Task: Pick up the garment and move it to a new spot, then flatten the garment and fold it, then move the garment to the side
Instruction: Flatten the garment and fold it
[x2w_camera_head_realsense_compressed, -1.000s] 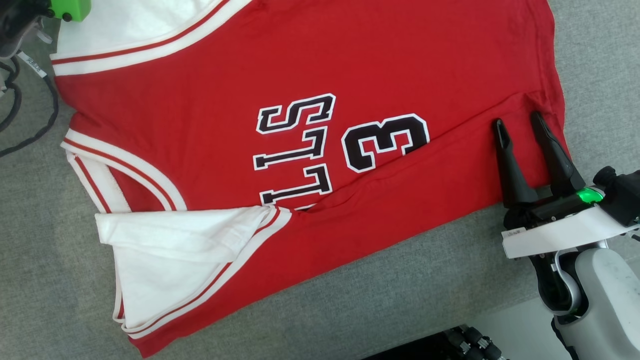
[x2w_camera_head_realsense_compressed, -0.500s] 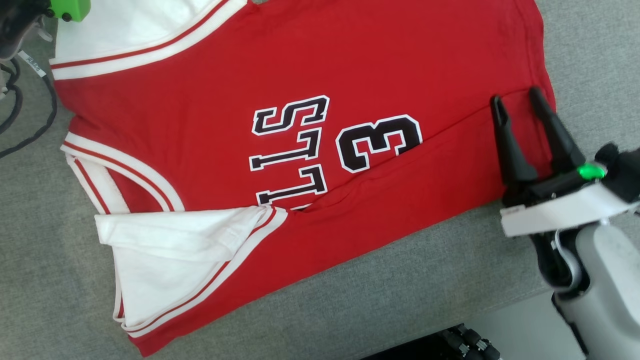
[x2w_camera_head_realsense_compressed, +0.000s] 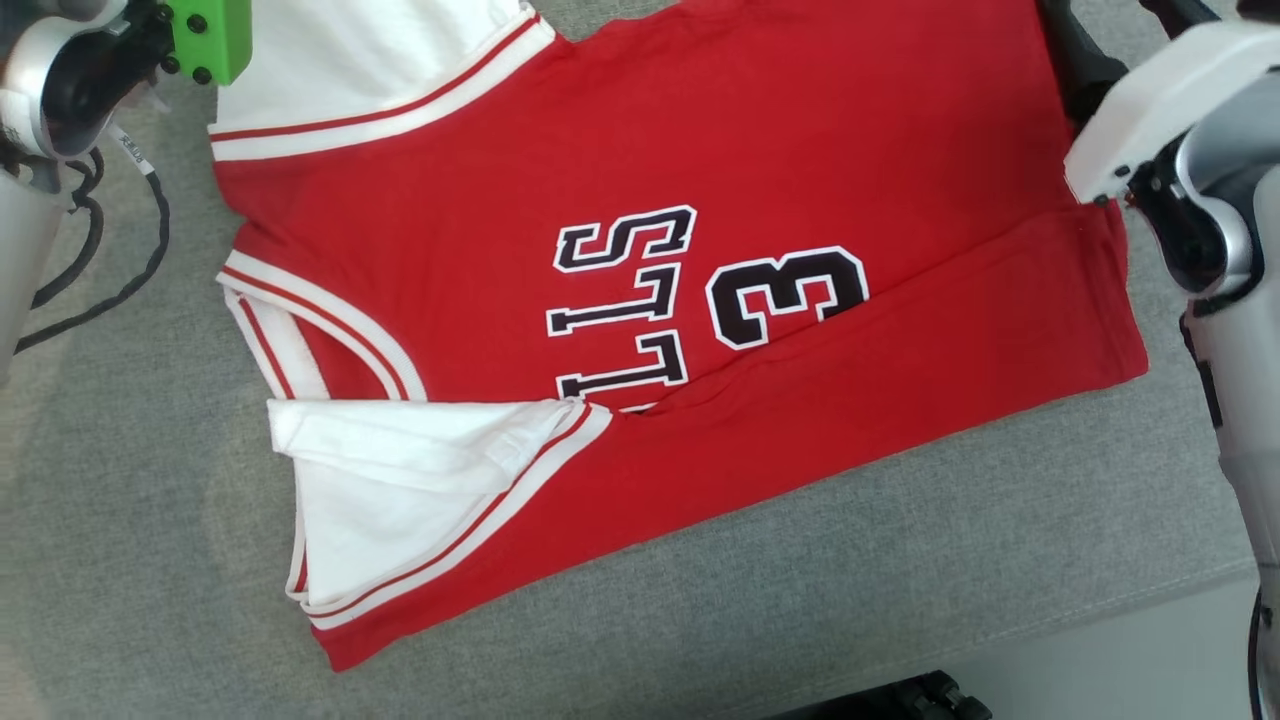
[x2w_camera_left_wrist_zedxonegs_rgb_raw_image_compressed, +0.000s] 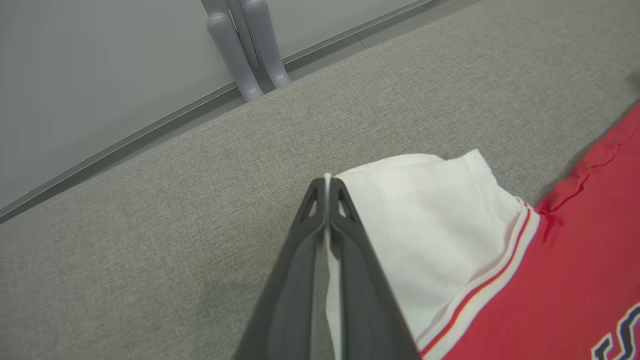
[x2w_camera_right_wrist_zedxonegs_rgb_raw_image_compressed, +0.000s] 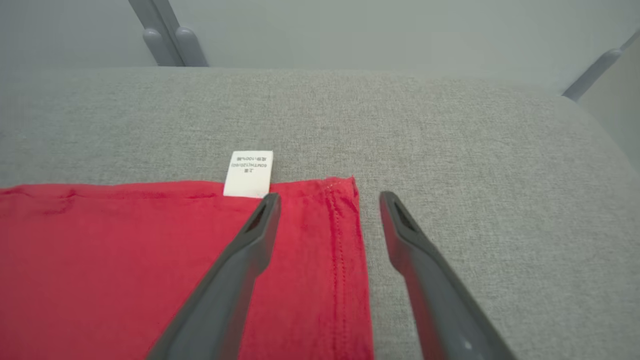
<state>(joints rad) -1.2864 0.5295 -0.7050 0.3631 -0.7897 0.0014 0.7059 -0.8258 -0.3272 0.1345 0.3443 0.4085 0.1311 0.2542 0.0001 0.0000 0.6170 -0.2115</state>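
Note:
The garment (x2w_camera_head_realsense_compressed: 640, 300) is a red jersey with white sleeves and black lettering, lying flat on the grey cushion (x2w_camera_head_realsense_compressed: 800, 600), its near side folded over. In the left wrist view my left gripper (x2w_camera_left_wrist_zedxonegs_rgb_raw_image_compressed: 327, 181) is shut on the edge of the far white sleeve (x2w_camera_left_wrist_zedxonegs_rgb_raw_image_compressed: 430, 225), with white cloth showing between the fingertips. My right gripper (x2w_camera_right_wrist_zedxonegs_rgb_raw_image_compressed: 328, 199) is open at the garment's far hem corner (x2w_camera_right_wrist_zedxonegs_rgb_raw_image_compressed: 340, 210). One finger is over the red cloth, the other over bare cushion. The right arm's white wrist (x2w_camera_head_realsense_compressed: 1150, 110) sits at the head view's top right.
A white care label (x2w_camera_right_wrist_zedxonegs_rgb_raw_image_compressed: 248, 173) sticks out from the hem beside my right gripper. Black cables (x2w_camera_head_realsense_compressed: 100, 260) trail off the cushion's left side. Grey metal posts (x2w_camera_left_wrist_zedxonegs_rgb_raw_image_compressed: 245, 50) stand beyond the far edge. The cushion's near edge (x2w_camera_head_realsense_compressed: 1100, 610) runs along the bottom right.
My left gripper has shut on the white sleeve. My right gripper, still open, has moved from the near hem up to the far hem corner. The head view itself has shifted.

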